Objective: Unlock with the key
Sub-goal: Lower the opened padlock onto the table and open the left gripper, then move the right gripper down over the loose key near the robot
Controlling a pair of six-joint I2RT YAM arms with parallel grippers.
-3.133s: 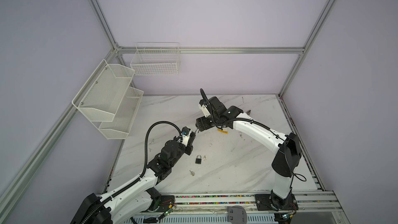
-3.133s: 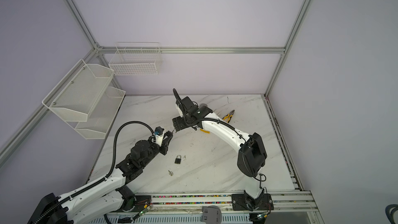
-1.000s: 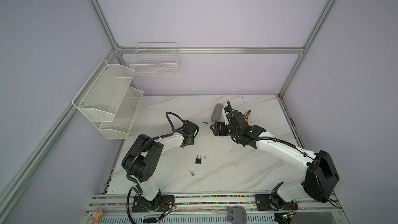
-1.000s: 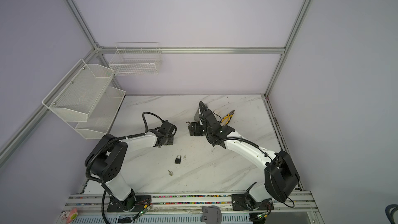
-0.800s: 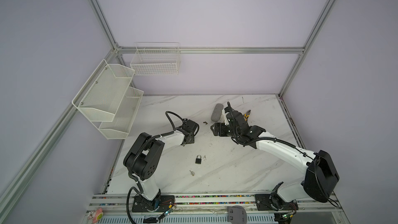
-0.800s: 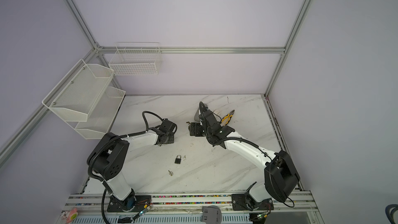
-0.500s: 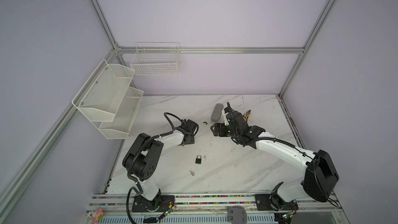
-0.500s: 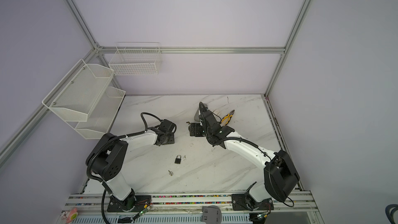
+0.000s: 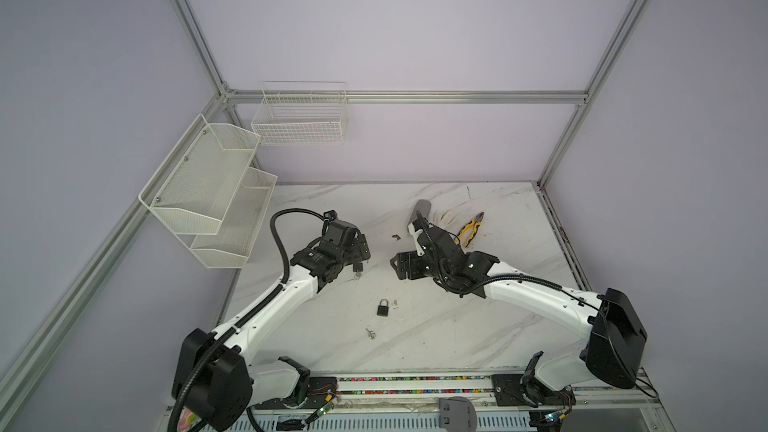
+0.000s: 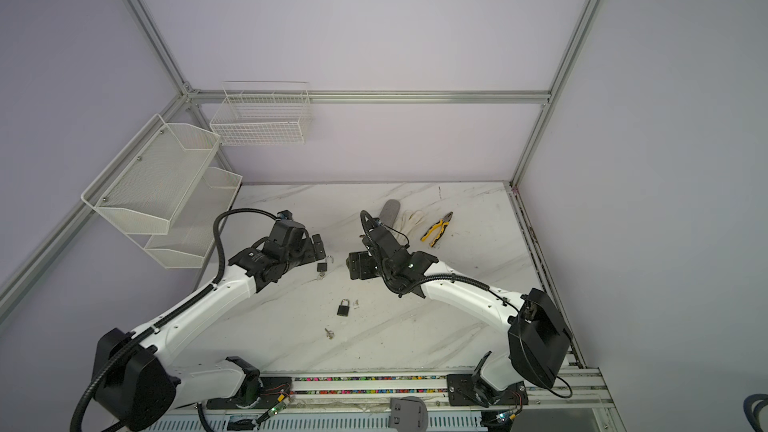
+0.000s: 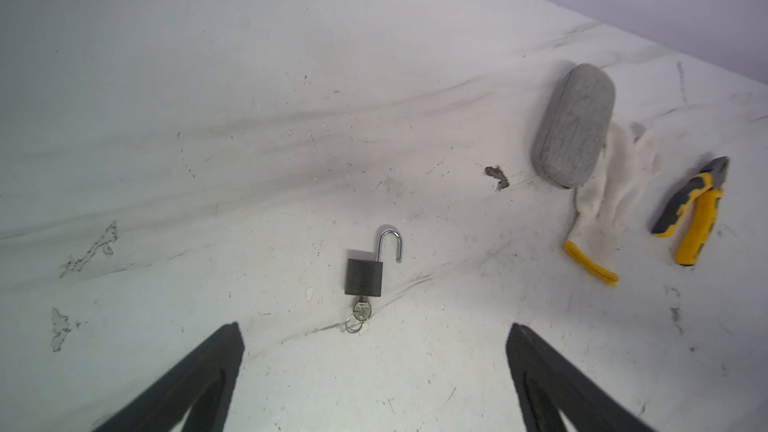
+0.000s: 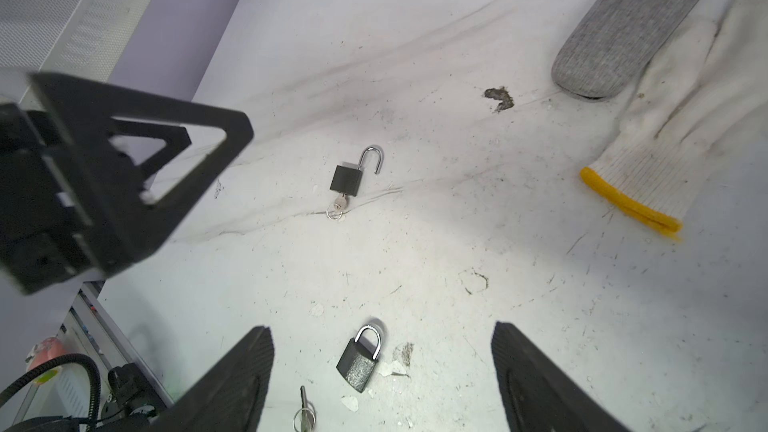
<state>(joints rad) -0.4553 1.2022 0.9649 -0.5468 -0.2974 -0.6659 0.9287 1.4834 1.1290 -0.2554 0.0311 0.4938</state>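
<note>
Open padlock (image 11: 364, 278) lies flat on the counter (image 11: 166, 76), shackle (image 11: 391, 241) swung out of the body, key (image 11: 360, 310) in the bottom with its ring on the marble. It sits just ahead of the left gripper (image 11: 374, 328), whose jaws are spread wide and empty, touching nothing. Right gripper (image 12: 380, 326) also has wide, empty jaws and sits off to the other side of the same lock (image 12: 346, 178).

Judged: this lock reads as unlocked, and the step in hand is letting go and backing off. To do it well, the left arm should lift straight away with the jaws apart, clear of the key ring and the raised shackle, so the lock does not get dragged or snapped shut.

A second padlock (image 12: 360, 361), shackle closed, lies nearer the robot bases with a loose key (image 12: 304, 409) just beside it. If that one is next, one gripper should pin the body flat while the other takes the key by its head and lines the blade up with the keyway.

Hard to see:
- In a top view the open lock (image 9: 357, 271) is partly covered by the left gripper.
- The closed lock's keyway is not visible.
- The loose key is cut off by the frame edge in the right wrist view.
- How far the inserted key is turned cannot be told.

Grey fabric case (image 11: 575, 126), white work glove (image 11: 606, 184) and yellow pliers (image 11: 694, 218) sit close together at the far side.
</note>
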